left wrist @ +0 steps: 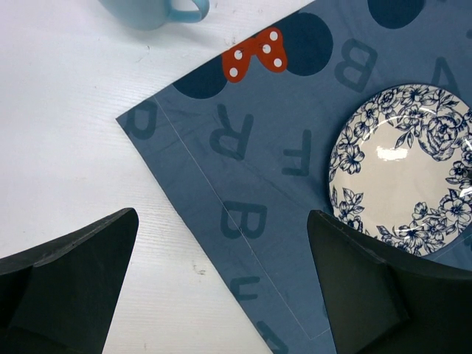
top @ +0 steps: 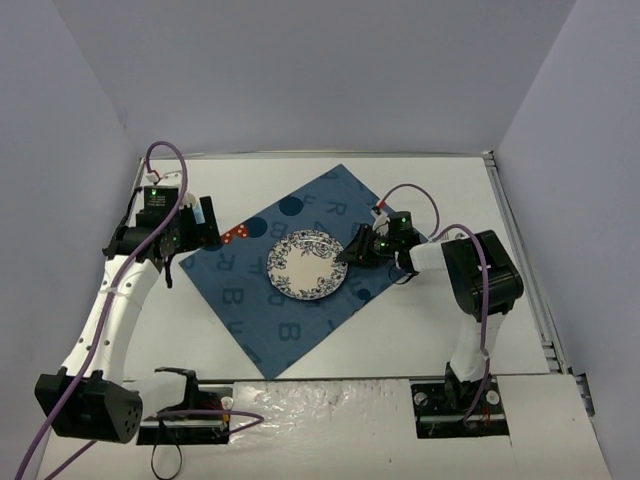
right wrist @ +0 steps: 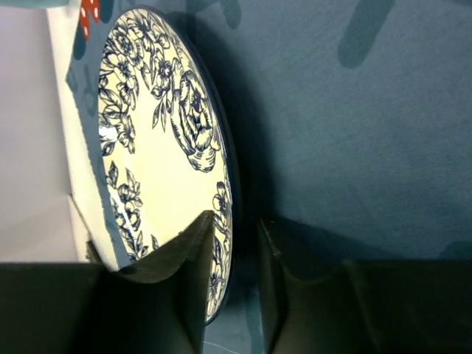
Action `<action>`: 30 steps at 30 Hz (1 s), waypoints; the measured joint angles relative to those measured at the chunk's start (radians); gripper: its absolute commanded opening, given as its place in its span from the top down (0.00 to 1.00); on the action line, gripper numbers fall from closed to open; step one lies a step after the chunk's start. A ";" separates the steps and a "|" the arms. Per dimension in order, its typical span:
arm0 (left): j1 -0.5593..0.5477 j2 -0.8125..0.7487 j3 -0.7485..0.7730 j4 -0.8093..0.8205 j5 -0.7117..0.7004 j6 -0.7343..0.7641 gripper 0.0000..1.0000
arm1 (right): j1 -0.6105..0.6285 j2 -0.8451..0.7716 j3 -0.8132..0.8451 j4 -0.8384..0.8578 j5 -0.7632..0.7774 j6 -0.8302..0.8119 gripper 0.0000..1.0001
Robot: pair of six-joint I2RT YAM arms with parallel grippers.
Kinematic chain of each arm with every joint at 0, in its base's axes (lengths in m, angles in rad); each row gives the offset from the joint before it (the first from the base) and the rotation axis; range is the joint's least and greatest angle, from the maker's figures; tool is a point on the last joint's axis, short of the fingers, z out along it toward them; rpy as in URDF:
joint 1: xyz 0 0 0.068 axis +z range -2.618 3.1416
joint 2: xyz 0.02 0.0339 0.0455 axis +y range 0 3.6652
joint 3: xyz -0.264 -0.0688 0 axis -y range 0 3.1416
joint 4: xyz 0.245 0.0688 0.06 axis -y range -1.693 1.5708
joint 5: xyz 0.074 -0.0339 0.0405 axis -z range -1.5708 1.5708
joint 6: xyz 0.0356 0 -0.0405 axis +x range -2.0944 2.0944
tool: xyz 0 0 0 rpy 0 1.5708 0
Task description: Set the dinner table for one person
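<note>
Top external: white dinner table [top: 440, 330] beneath all; blue placemat [top: 300, 335] diagonal at centre, floral plate [top: 305, 265] on it; left gripper [top: 205, 232] by placemat's left corner, right gripper [top: 352, 250] at plate's right rim.
Left wrist: left gripper spread wide, empty; mug [left wrist: 147, 9] on bare table.
Right wrist: right gripper straddles plate rim, narrow gap; pinching or not, cannot tell.

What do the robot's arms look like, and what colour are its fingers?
The left arm and right arm are white tubes with chunky black joints. A purple cable loops along each, and tiny green lights glow near the wrists. The fingers are black wedges.
</note>
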 measured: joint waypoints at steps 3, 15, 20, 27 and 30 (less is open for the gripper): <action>0.004 0.019 0.032 -0.003 -0.001 0.000 0.03 | 0.005 -0.029 0.039 -0.069 0.036 -0.065 0.32; 0.155 0.285 0.289 0.008 -0.043 0.057 0.08 | 0.011 -0.357 0.195 -0.489 0.377 -0.331 0.13; 0.266 0.477 0.393 0.049 -0.022 0.117 0.15 | 0.036 -0.479 0.207 -0.538 0.432 -0.382 0.13; 0.339 0.737 0.497 0.069 0.059 0.188 0.28 | 0.070 -0.512 0.205 -0.577 0.441 -0.420 0.13; 0.341 0.813 0.553 0.070 0.085 0.207 0.33 | 0.079 -0.512 0.200 -0.586 0.441 -0.430 0.13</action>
